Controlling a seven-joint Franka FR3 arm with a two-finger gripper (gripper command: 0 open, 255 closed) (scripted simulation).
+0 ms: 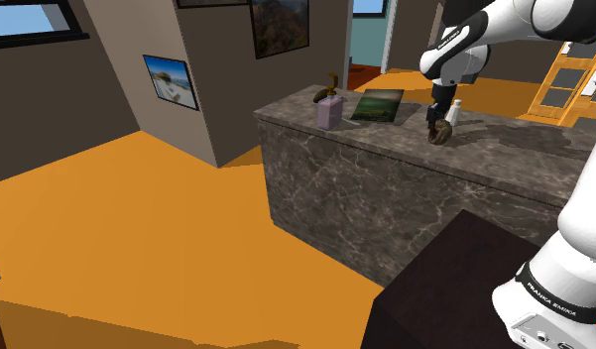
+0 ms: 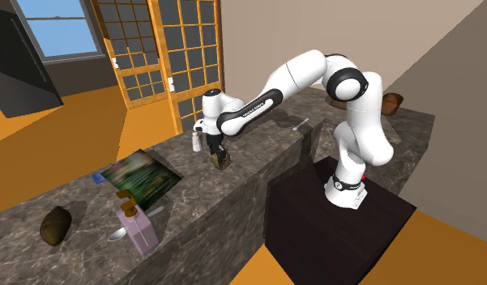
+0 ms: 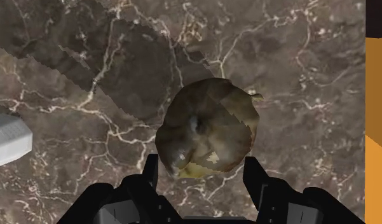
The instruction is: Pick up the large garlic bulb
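The large garlic bulb [image 3: 205, 127] is a brownish, mottled lump lying on the dark marble counter [image 3: 297, 76]. My black gripper [image 3: 201, 167] points straight down over it, and its two fingers [image 3: 151, 168] are open at the bulb's sides, not yet shut on it. In the shoulder view the gripper [image 1: 439, 125] stands on the counter top with the bulb [image 1: 441, 135] at its tips. The second exterior view shows the bulb [image 2: 224, 161] under the hand [image 2: 218, 152], near the counter's middle.
A small white bottle [image 1: 455, 109] stands just behind the gripper. Further along the counter lie a green picture book [image 1: 378, 105], a pink box [image 1: 330, 111], a spoon [image 2: 120, 234] and a brown lump [image 2: 55, 225]. The counter's edge and the orange floor [image 3: 375, 159] lie close by.
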